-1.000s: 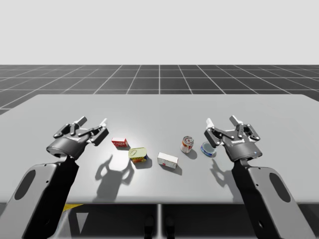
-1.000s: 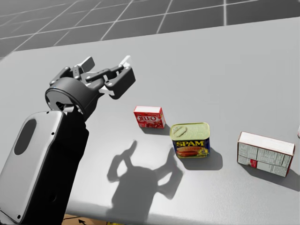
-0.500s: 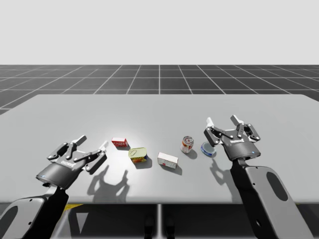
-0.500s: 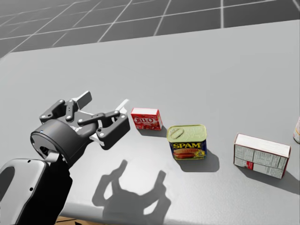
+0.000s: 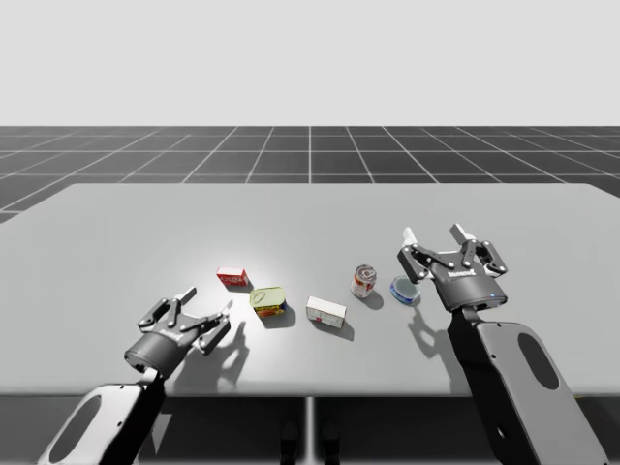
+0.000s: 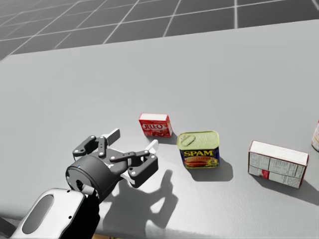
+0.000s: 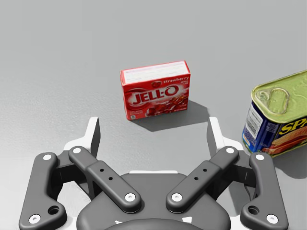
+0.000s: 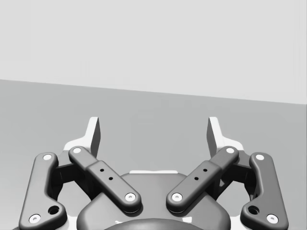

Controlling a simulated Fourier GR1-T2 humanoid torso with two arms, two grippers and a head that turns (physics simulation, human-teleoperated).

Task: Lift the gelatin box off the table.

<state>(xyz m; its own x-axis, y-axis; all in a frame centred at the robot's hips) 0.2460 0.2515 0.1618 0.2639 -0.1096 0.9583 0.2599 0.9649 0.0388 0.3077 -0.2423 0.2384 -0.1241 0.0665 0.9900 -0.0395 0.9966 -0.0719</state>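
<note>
Approach step. Left pincer (image 7: 153, 130) sits low over tabletop (image 7: 48, 57), fingers apart, gelatin box (image 7: 156, 89) standing just ahead, untouched, tin (image 7: 280, 117) beside it. Next: push forward till fingers straddle box, close, raise. Right pincer (image 8: 153, 132) apart, holding nothing.

A small red box (image 7: 156, 90) stands on edge on the grey table (image 5: 310, 208); free of any grip; just beside a tin (image 6: 200, 149).
</note>
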